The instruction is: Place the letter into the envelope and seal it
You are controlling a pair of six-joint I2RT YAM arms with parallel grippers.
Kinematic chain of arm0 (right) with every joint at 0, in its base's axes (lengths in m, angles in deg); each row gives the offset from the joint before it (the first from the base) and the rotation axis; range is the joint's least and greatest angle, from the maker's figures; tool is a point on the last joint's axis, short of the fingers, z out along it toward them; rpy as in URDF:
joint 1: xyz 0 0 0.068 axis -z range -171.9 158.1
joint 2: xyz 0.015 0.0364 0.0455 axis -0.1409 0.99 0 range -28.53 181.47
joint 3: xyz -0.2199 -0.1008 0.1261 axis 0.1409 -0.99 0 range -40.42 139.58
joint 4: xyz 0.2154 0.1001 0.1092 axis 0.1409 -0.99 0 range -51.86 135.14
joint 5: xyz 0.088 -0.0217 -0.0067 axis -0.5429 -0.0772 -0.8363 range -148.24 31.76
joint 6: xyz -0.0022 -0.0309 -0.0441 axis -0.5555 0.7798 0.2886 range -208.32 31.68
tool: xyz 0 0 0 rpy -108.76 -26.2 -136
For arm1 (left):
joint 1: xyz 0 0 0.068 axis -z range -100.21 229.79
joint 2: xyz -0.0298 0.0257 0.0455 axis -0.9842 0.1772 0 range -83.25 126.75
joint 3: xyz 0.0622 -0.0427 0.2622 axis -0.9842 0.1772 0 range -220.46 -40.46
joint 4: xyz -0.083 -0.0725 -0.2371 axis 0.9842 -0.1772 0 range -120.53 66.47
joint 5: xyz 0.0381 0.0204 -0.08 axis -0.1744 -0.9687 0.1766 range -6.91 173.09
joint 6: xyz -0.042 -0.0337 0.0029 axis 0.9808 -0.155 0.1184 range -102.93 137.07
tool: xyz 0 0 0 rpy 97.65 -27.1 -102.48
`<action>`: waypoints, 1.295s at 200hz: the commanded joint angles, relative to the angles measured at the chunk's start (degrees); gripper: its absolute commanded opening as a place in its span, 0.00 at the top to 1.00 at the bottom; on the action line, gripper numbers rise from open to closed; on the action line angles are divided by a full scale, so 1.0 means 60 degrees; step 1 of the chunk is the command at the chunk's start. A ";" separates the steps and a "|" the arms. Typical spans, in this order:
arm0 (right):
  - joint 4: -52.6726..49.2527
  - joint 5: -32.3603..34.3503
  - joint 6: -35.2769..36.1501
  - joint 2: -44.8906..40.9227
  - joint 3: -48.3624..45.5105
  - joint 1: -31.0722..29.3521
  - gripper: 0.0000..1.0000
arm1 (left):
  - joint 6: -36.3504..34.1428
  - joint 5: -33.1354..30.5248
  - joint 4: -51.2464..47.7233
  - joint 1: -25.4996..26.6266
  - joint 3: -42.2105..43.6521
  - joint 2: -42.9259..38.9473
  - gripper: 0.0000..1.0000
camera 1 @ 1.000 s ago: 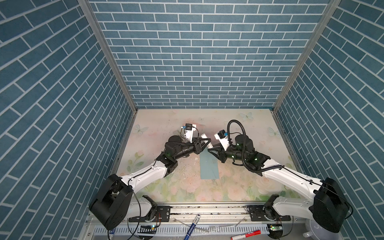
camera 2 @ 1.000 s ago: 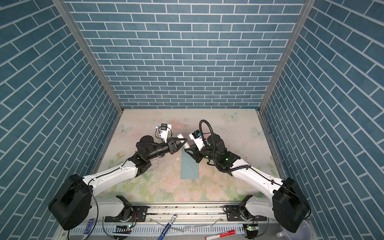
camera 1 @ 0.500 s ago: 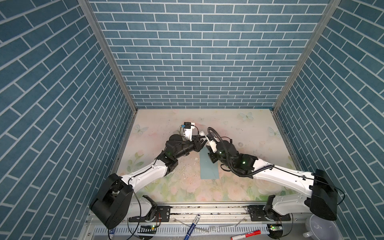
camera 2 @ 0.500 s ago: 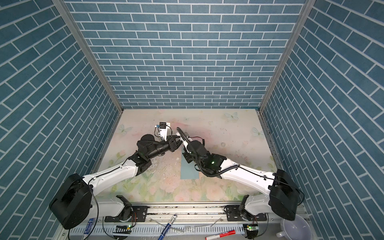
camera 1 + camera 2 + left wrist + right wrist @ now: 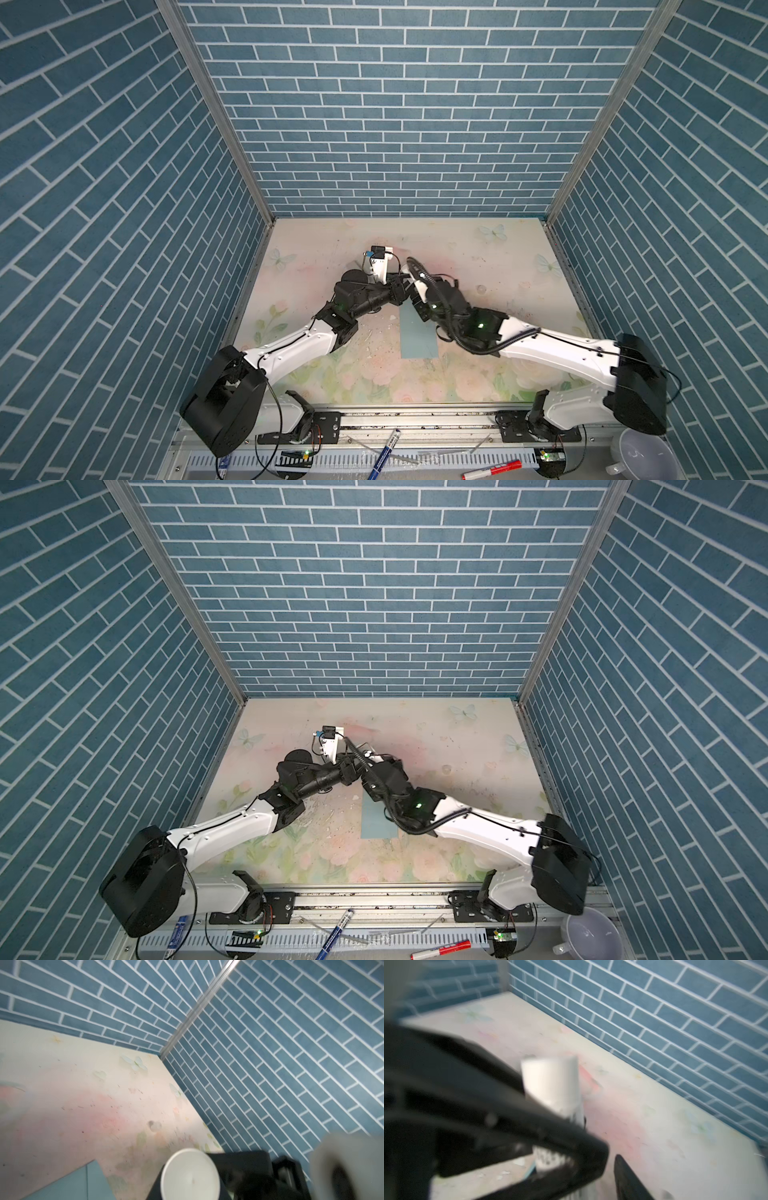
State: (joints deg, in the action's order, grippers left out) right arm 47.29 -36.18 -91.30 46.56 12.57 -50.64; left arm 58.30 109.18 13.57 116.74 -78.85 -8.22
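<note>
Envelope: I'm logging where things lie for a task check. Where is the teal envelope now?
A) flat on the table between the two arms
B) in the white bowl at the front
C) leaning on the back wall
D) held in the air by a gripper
A: the teal envelope lies flat on the flowered table, with its near end bare in both top views.

The pale floral table (image 5: pixel 498 266) carries a flat teal envelope (image 5: pixel 417 338), one end running beneath the right gripper (image 5: pixel 611 1154), with small white crumbs (image 5: pixel 376 347) scattered just beside it
</note>
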 commanded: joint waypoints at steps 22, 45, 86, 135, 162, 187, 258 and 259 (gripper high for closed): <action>0.0298 -0.6336 -0.0918 -0.1425 -0.0833 0.1397 0.32 | -0.0346 0.1002 -0.0485 0.0082 -0.0183 -0.0375 1.00; -0.0049 -0.7378 -0.0880 -0.1603 -0.0936 0.1748 0.33 | -0.0329 0.1158 -0.0455 0.0082 -0.0218 -0.0419 1.00; -0.0124 -0.8292 -0.0936 -0.1608 -0.1141 0.2138 0.37 | -0.0230 0.1343 -0.0293 0.0082 -0.0223 -0.0375 1.00; 0.0031 -0.8438 -0.1037 -0.1354 -0.1256 0.2334 0.51 | -0.0209 0.1394 -0.0258 0.0082 -0.0224 -0.0345 1.00; 0.0052 -0.8509 -0.1085 -0.1264 -0.1317 0.2412 0.54 | -0.0193 0.1395 -0.0265 0.0082 -0.0226 -0.0342 1.00; 0.0127 -0.8526 -0.1154 -0.1232 -0.1397 0.2484 0.59 | -0.0209 0.1380 -0.0273 0.0082 -0.0222 -0.0360 1.00; 0.0325 -0.8507 -0.1403 -0.1192 -0.1450 0.2552 0.85 | -0.0209 0.1351 -0.0285 0.0082 -0.0224 -0.0360 1.00; 0.0335 -0.8502 -0.1412 -0.1192 -0.1450 0.2546 0.86 | -0.0208 0.1351 -0.0283 0.0082 -0.0230 -0.0360 1.00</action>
State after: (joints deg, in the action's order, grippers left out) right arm 47.38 -85.92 -98.47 39.15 5.03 -35.43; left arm 57.60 117.26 10.64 117.20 -79.22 -9.86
